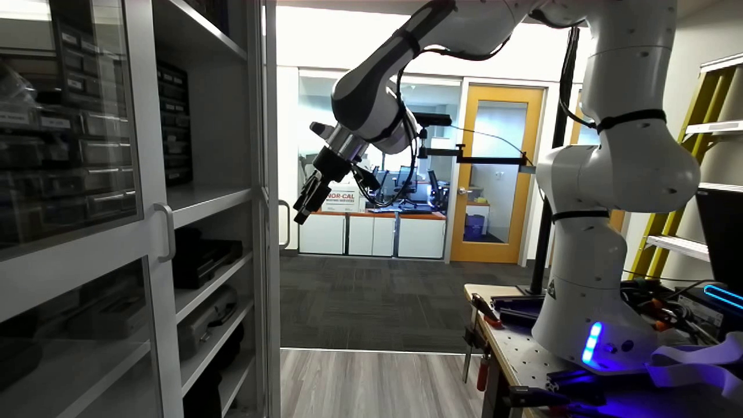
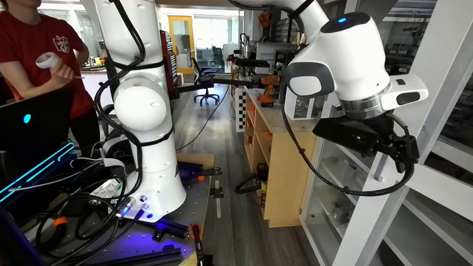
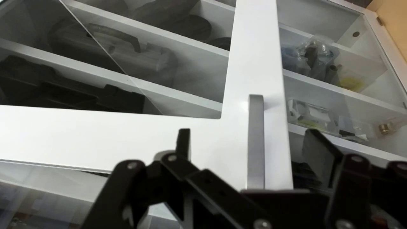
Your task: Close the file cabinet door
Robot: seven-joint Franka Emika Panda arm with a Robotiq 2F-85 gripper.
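Observation:
The file cabinet [image 1: 255,116] is tall, light grey, with shelves of dark items. Its far glass door [image 1: 271,319] stands nearly edge-on there, partly open, with shelves exposed beside it. The door also shows in an exterior view [image 2: 439,188] and in the wrist view [image 3: 127,136]. Its vertical grey handle [image 3: 256,143] shows in both exterior views too [image 1: 288,223] [image 2: 380,168]. My gripper [image 3: 251,140] is open, its fingers appearing on either side of the handle; in both exterior views [image 1: 302,208] [image 2: 407,159] it is near the handle. I cannot tell whether it touches the door.
The cabinet's near door [image 1: 75,270] has its own handle [image 1: 165,232]. A cable [image 2: 343,189] loops below the wrist. A wooden shelf unit [image 2: 288,177] adjoins the cabinet. The robot stands on a cluttered table [image 2: 207,162]. A person in red [image 2: 37,40] holds a white controller.

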